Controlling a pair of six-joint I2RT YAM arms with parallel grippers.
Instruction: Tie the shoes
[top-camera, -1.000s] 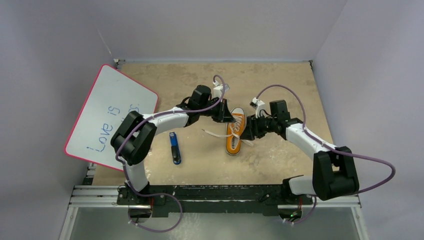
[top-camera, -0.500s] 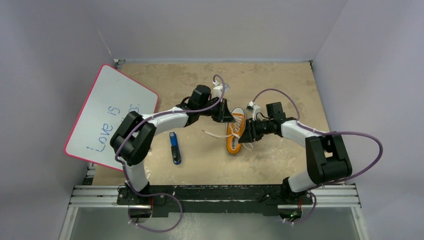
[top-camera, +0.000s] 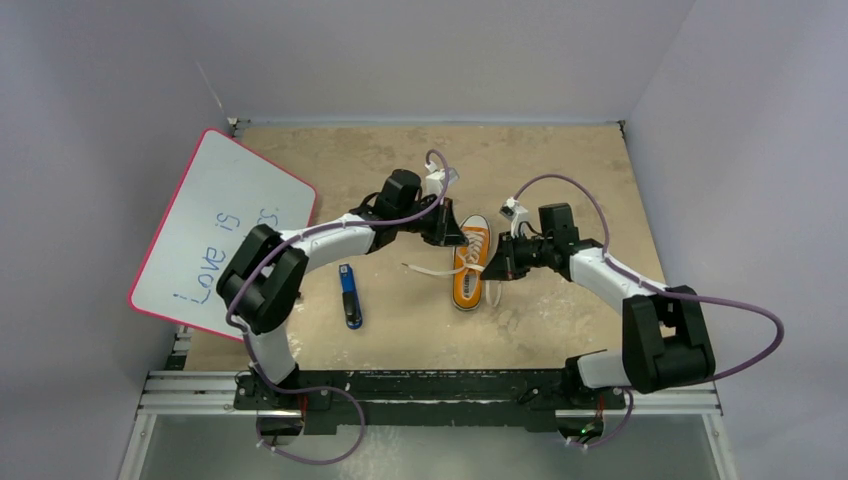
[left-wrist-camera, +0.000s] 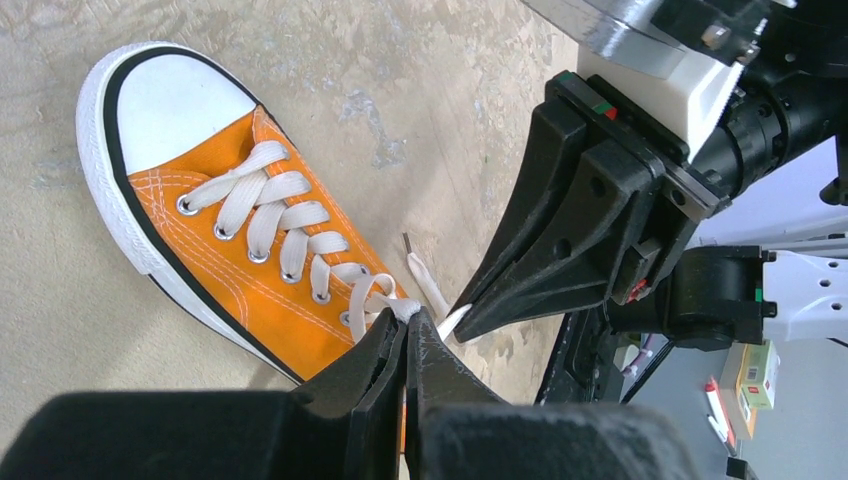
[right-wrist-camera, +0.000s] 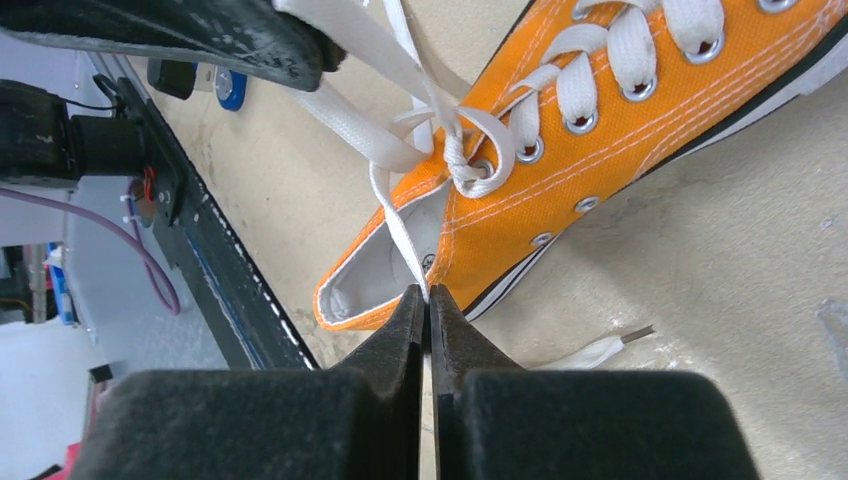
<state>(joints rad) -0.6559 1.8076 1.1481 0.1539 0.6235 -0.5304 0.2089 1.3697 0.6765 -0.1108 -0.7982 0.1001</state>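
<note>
On the desk (top-camera: 560, 170): orange sneaker (top-camera: 470, 268), toe away from arms.
Left hand (left-wrist-camera: 408, 322): pinching white lace (left-wrist-camera: 383, 292) near top eyelets.
Right hand (right-wrist-camera: 428, 295): pinching lace strand (right-wrist-camera: 396, 228) over heel opening.

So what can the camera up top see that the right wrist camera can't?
Only the top view shows the whiteboard with writing on it and the whole blue stick lying on the table. Only the right wrist view shows, up close, the knot by the eyelets and the right gripper shut on a lace. Both views show the orange shoe and its white lacing.
</note>
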